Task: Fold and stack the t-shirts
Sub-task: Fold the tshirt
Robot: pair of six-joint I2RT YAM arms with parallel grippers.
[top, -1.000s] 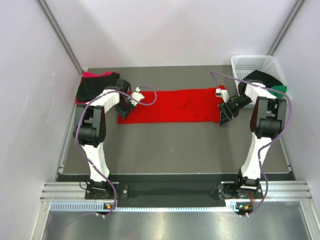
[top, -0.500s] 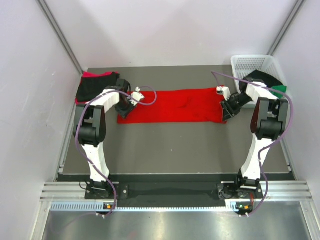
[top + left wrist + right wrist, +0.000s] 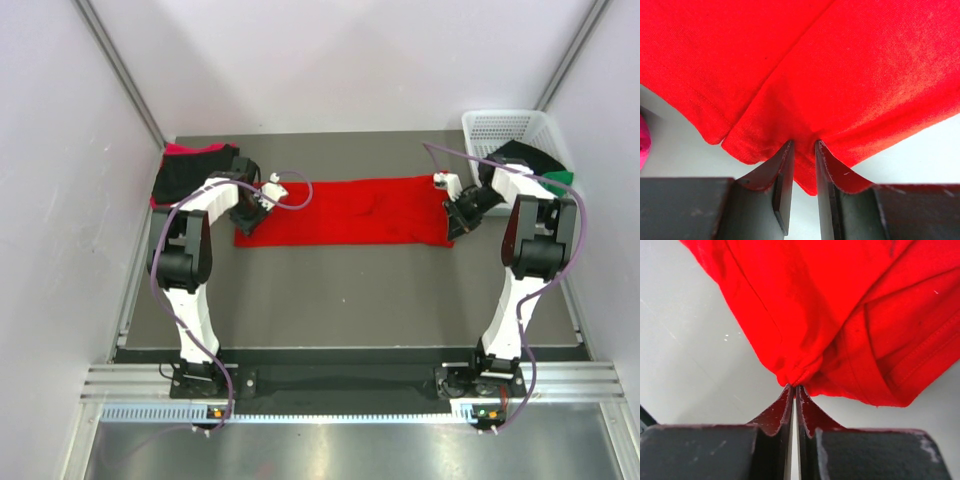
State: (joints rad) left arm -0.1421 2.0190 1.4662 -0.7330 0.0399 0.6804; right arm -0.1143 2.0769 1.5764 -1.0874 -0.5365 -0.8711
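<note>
A bright red t-shirt [image 3: 340, 210] lies as a long folded strip across the back of the table. My left gripper [image 3: 250, 214] is at its left end, part open, with a fold of the red cloth [image 3: 805, 165] between the jaws [image 3: 804, 145]. At the strip's right end, my right gripper [image 3: 451, 221] has its jaws pressed together, and the shirt's edge [image 3: 800, 375] puckers at their tips [image 3: 794, 386]. A folded black t-shirt [image 3: 195, 172] rests on a pinkish red one [image 3: 180, 150] at the back left.
A white lattice basket [image 3: 500, 128] stands at the back right corner, with a black t-shirt [image 3: 525, 155] and a green one [image 3: 563, 178] lying inside it behind my right arm. White walls close in on both sides.
My right gripper moved in onto the shirt's right end and its jaws closed there. The left gripper stayed part open and did not move.
</note>
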